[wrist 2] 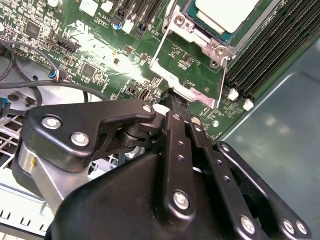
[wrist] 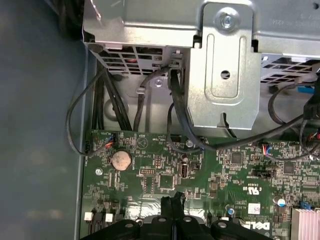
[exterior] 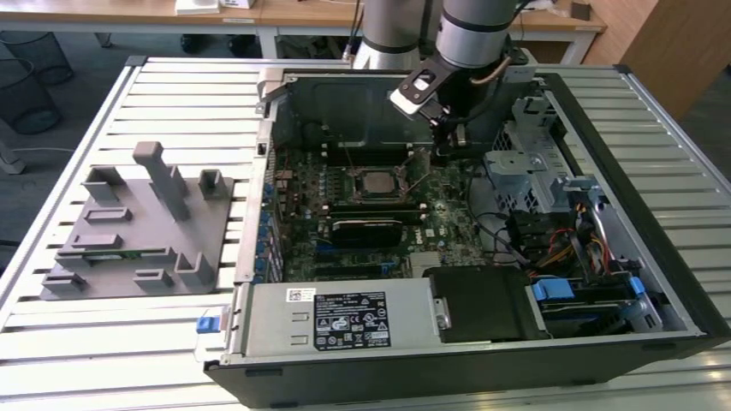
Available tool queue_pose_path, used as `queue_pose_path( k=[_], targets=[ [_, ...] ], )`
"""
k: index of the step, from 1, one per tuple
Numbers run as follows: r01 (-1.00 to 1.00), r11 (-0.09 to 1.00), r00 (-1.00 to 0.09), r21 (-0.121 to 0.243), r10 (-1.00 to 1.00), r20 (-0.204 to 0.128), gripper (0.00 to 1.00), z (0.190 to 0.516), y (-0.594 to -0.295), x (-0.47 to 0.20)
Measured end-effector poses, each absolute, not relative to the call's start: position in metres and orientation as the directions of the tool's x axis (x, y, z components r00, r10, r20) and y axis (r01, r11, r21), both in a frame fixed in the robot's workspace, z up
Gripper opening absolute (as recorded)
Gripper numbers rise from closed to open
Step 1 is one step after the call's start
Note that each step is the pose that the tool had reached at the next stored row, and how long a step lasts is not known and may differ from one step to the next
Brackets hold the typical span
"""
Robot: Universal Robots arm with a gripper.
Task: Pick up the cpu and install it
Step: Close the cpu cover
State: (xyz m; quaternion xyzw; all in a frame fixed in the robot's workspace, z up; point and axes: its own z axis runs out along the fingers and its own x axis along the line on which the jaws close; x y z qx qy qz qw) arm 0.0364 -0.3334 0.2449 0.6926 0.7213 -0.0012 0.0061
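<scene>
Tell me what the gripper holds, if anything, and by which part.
The gripper holds nothing: its jaws are shut on each other over the motherboard; the cpu lies on that board.

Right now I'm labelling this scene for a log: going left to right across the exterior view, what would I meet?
Grey fixture block → cpu, seated in the motherboard socket → gripper → metal drive cage.

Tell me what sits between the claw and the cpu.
In the second wrist view, a silver metal frame with a hollow middle lies between the claw and the cpu, with green motherboard showing through it.
</scene>
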Motion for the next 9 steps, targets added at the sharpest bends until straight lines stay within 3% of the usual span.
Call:
queue_pose_path(
  k=[9],
  targets=[
    [0.999,0.041,-0.041,0.007,0.999,-0.011,0.11,0.2449,-0.3334,0.0334]
  ],
)
